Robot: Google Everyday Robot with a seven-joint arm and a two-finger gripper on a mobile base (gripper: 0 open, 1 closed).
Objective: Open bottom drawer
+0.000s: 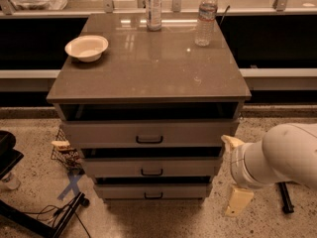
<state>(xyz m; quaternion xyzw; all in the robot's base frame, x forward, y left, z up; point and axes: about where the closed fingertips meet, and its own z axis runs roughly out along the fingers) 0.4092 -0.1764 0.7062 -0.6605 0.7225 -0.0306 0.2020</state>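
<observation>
The bottom drawer is the lowest and narrowest grey front of the cabinet, with a small black pull handle at its centre. It sticks out only slightly, with a dark gap above it. The middle drawer and top drawer sit above it, each slightly out. My gripper, at the end of the white arm, hangs low beside the cabinet's right front corner. It is level with the middle and bottom drawers, to the right of the handle and not touching it.
On the cabinet top stand a white bowl and two bottles. A wire basket sits on the floor at the left. A black stand with cables lies at the lower left. A counter runs behind.
</observation>
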